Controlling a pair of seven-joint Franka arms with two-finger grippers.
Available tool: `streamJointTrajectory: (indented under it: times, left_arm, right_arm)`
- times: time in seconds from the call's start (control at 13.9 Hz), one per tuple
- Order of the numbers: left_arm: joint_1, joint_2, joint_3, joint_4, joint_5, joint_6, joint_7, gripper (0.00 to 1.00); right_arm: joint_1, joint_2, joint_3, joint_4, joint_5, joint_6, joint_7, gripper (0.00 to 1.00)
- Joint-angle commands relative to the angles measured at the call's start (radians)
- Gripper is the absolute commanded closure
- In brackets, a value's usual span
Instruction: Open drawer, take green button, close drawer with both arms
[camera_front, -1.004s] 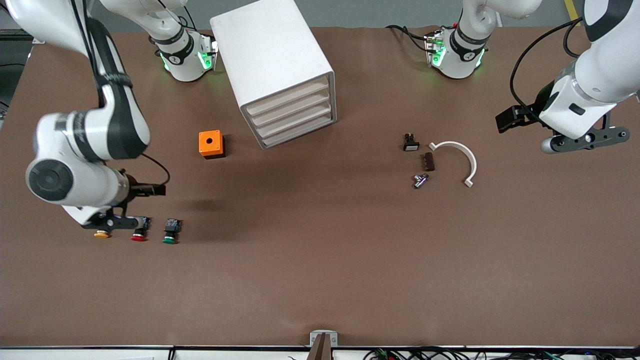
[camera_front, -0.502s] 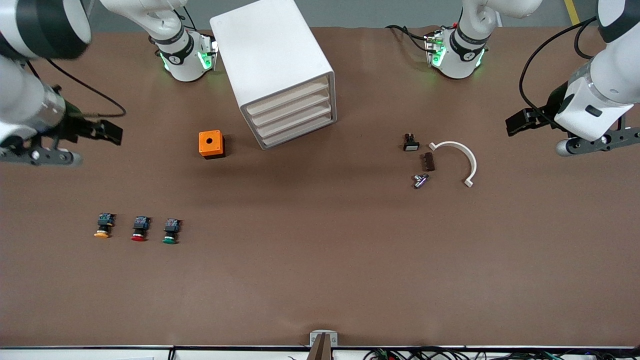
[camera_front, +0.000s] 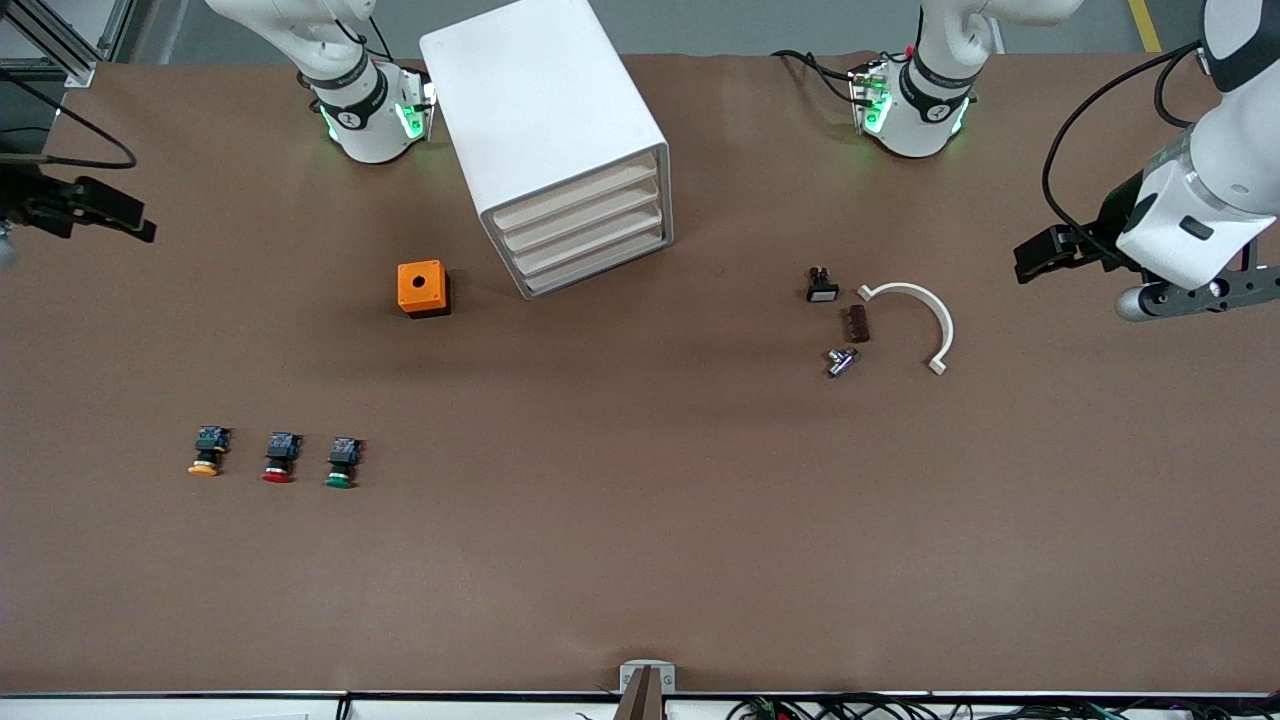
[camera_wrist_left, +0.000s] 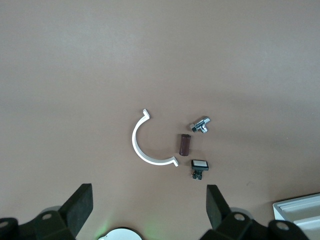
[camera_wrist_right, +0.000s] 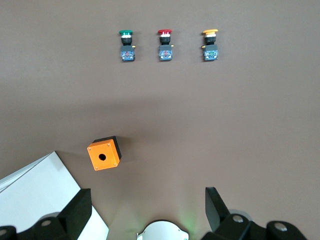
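Nothing has begun: the drawer (camera_front: 585, 222) (one of four alike, which is meant I cannot tell) sits shut in the white cabinet (camera_front: 540, 110) at the top centre of the front frame. The green button (camera_front: 340, 471) lies on the bench (camera_front: 640, 520), low in that frame, toward the right arm's end. The left pincer (camera_wrist_left: 147, 210) and right pincer (camera_wrist_right: 145, 209) hang released and empty. The next move calls for a reach to a drawer front. Only the right wrist view shows the button's cap clearly; the left wrist view shows the white clip (camera_wrist_left: 145, 145).

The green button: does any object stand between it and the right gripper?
Nothing visible does. The green button lies on bare table beside the red button. The right gripper hangs open, high over its end of the table, the orange box below it.
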Motion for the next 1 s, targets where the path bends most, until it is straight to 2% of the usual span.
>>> streamJointTrajectory:
  times: [0.0, 0.22, 0.36, 0.43, 0.57, 0.65, 0.79, 0.93]
  left_arm:
    - [0.116, -0.022, -0.073, 0.008, 0.008, 0.002, 0.067, 0.0]
    - [0.21, -0.078, -0.12, -0.031, 0.003, -0.028, 0.215, 0.0]
    - [0.291, -0.108, -0.215, -0.078, 0.015, -0.009, 0.211, 0.0]
    - [0.313, -0.136, -0.24, -0.118, 0.015, 0.017, 0.21, 0.0]
    - [0.339, -0.205, -0.269, -0.219, 0.015, 0.091, 0.197, 0.0]
    - [0.349, -0.219, -0.289, -0.241, 0.014, 0.104, 0.193, 0.0]
    - [0.35, -0.219, -0.293, -0.238, 0.015, 0.104, 0.191, 0.0]
    - [0.342, -0.22, -0.331, -0.236, 0.015, 0.105, 0.177, 0.0]
  right_arm:
    - [-0.002, -0.009, 0.02, 0.019, 0.012, 0.009, -0.006, 0.0]
    - [-0.004, -0.006, 0.02, 0.07, 0.009, 0.006, -0.003, 0.0]
    - [0.002, -0.003, 0.021, 0.087, -0.004, 0.007, -0.004, 0.0]
    - [0.013, 0.0, 0.023, 0.089, -0.014, 0.007, -0.003, 0.0]
    - [0.039, 0.005, 0.021, 0.089, -0.015, 0.007, -0.001, 0.0]
    - [0.039, 0.005, 0.023, 0.09, -0.015, 0.007, -0.001, 0.0]
    - [0.038, 0.007, 0.021, 0.09, -0.014, 0.009, -0.001, 0.0]
    - [0.038, 0.007, 0.021, 0.092, -0.017, 0.009, -0.001, 0.0]
